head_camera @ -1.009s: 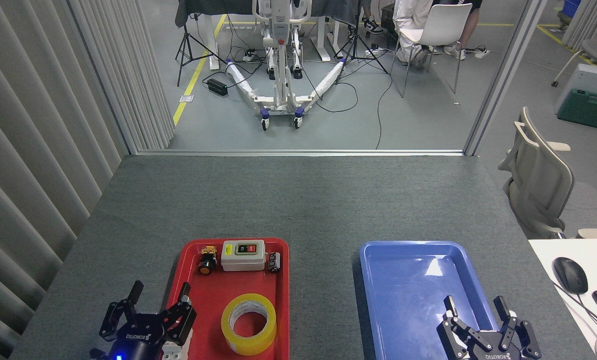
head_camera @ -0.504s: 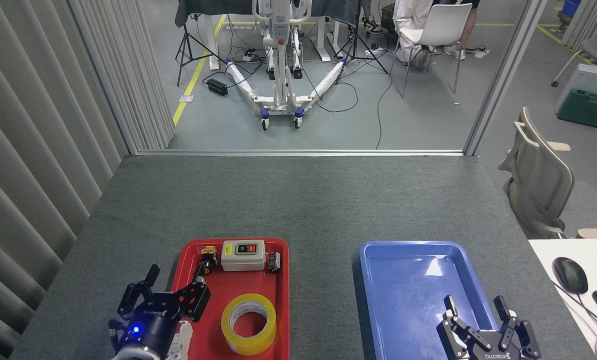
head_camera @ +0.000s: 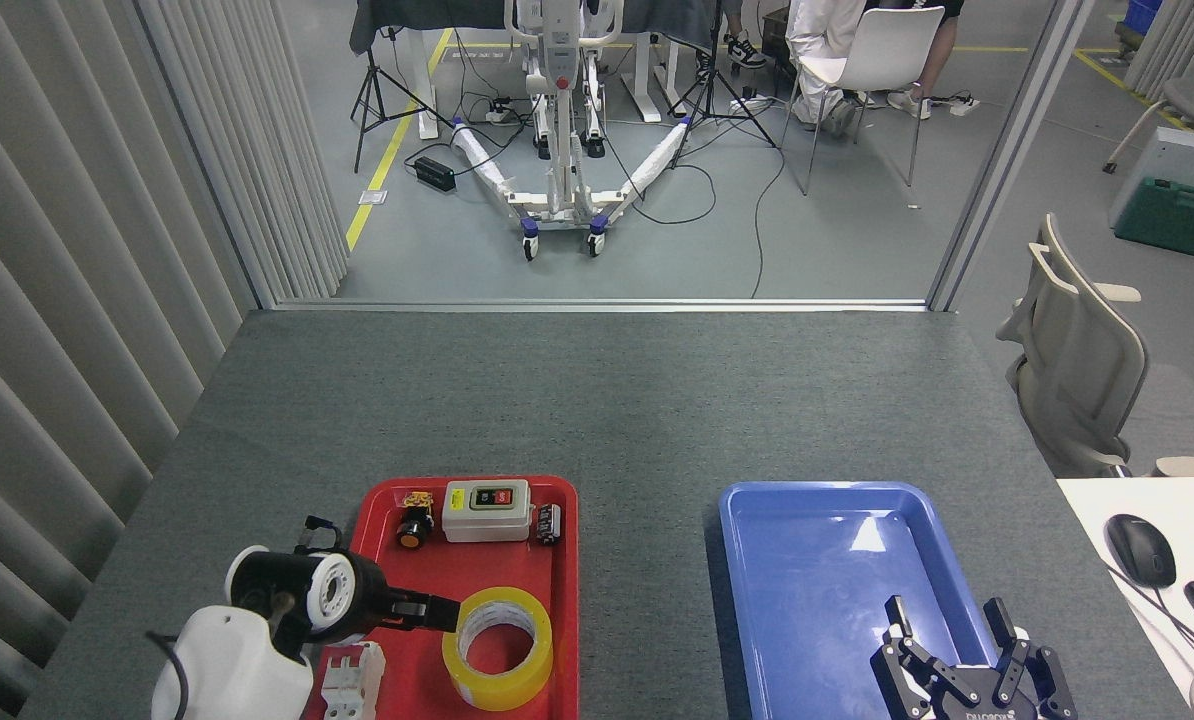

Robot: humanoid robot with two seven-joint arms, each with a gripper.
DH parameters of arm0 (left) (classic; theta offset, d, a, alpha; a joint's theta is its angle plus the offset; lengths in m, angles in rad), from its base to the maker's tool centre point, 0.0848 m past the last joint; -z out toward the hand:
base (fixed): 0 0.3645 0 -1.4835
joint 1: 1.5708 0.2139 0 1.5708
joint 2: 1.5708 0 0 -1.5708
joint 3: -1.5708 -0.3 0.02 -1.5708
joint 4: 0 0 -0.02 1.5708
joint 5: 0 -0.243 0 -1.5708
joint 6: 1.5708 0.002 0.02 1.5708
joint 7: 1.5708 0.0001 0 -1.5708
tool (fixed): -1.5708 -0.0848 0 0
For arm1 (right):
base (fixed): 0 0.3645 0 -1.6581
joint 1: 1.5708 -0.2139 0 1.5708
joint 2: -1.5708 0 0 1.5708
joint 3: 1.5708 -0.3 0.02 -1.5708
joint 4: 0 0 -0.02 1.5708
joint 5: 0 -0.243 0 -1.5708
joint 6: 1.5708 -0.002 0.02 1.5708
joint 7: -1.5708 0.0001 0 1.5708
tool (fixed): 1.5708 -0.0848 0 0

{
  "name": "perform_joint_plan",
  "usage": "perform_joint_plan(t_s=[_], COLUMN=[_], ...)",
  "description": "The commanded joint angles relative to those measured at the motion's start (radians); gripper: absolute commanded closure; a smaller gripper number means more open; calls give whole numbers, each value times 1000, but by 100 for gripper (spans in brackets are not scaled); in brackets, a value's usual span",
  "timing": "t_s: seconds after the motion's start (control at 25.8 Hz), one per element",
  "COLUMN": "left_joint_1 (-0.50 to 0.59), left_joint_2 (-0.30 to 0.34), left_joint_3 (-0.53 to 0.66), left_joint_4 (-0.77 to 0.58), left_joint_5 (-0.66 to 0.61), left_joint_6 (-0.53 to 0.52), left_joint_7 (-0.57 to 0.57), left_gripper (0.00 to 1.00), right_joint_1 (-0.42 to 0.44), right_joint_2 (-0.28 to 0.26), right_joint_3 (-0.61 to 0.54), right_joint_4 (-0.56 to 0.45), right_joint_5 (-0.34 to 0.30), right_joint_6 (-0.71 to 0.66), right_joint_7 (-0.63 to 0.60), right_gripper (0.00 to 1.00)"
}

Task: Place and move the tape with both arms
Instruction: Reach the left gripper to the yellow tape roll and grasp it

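Grey felt covers the table (head_camera: 597, 400), which carries a red tray (head_camera: 427, 690) on your left and a blue tray (head_camera: 817, 560) on your right. Locate the tape (head_camera: 497, 648) flat in the near half of the red tray, core opening facing up. Behind it, along the far wall of the same tray, sit a grey switch box (head_camera: 486, 509), a push button (head_camera: 415, 524) and a small dark component (head_camera: 548, 523); a white part (head_camera: 351, 679) lies at the near left corner.

Note the change over the last second: the left claw (head_camera: 427, 611) has swung from a level, forward-pointing pose outside the tray to a mostly downward-pointing pose over it, one dark finger now reaching the left outer wall of the tape. Whether it touches, and how its fingers are set, you cannot tell from this angle.

The right claw (head_camera: 967, 650) has held its place over the near end of the blue tray, fingers spread apart, gripping nothing.

Judgement: the left arm is lining up for the pick; the tape is not yet lifted
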Motion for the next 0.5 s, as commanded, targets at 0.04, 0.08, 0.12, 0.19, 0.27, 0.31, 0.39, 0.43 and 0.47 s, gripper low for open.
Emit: perform_joint_plan(t_s=[0.04,0.08,0.12,0.19,0.27,0.31,0.39,0.43,0.47], left_joint_1=[-103,-112,-123,-149,-166,-166,-169,-173,-183], left_joint_2=[-37,-43,-49,-54,-58,-60,-75,-83,-87], left_joint_3=[-37,-41,-50,-73,-81,-81,-81,-81,-81], left_joint_4=[95,104,124,193,255,270,284,284,287], left_joint_5=[1,-1,-1,-9,-15,-16,-18,-18,-18], left_joint_6=[-2,-2,-2,-2,-2,-2,-2,-2,-3], left_joint_7=[-141,-141,-141,-141,-141,-141,-140,-140,-135], left_gripper=[0,1,1,1,1,1,1,1,1], right_joint_1=[0,0,0,0,0,0,0,0,0], right_joint_2=[4,5,5,8,8,10,13,18,19], right_joint_3=[-1,-1,-1,1,1,-1,-1,-1,-1], right_joint_4=[13,14,14,14,14,16,20,30,37], right_joint_5=[0,0,0,0,2,2,2,2,2], right_joint_6=[0,0,0,0,-2,-2,-2,-3,-3], right_joint_7=[-1,-1,-1,-1,-3,-3,-6,-8,-8], right_gripper=[0,0,0,0,0,0,0,0,0])
